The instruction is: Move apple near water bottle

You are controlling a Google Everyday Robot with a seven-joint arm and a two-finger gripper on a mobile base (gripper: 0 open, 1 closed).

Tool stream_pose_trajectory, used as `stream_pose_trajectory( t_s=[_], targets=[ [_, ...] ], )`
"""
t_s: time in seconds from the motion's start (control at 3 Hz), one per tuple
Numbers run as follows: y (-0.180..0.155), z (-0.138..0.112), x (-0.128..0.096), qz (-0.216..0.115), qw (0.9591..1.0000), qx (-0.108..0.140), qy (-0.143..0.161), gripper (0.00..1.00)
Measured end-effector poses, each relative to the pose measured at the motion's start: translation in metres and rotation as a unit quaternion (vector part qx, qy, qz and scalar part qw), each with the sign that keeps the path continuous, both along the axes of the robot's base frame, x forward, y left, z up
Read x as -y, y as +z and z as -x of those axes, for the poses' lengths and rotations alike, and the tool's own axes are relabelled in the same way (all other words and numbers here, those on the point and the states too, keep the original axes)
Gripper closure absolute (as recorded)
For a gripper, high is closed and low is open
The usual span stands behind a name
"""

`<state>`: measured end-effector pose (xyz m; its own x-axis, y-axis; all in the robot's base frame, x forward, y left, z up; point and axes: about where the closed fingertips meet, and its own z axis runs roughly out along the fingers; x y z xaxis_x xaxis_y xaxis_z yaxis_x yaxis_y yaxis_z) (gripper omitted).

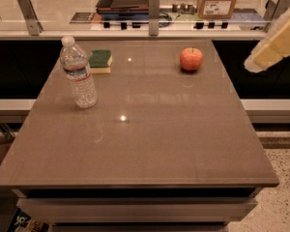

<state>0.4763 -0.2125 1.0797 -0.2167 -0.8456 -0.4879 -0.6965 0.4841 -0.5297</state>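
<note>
Nothing is done yet; the apple [191, 59] sits far right on the table [150, 149], well apart from the bottle [78, 74], which stands at the left near the sponge [100, 61]; the gripper [261, 59] hangs past the right edge, not touching the apple; spread or pressed together, I cannot tell; apple round, shiny red; bottle tall, clear, ribbed; table smooth, glossy brown.

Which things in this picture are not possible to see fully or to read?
All in the camera view:
- The end effector, in the air to the right of the table: the arm behind it is cut off by the right edge.
- The water bottle: the label print is too small to read.
- The sponge: its left end is hidden behind the bottle.
- The cardboard box: its top is cut off by the upper edge.
</note>
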Motion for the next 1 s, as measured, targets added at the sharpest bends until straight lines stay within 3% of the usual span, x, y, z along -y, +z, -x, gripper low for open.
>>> stream_pose_trajectory(
  t_s=[0.67, 1.0],
  targets=[
    [-0.025, -0.051, 0.013, -0.064, 0.9971, 0.005, -0.039, 0.00],
    [-0.041, -0.076, 0.014, -0.101, 0.9942, 0.003, -0.038, 0.00]
  ],
)
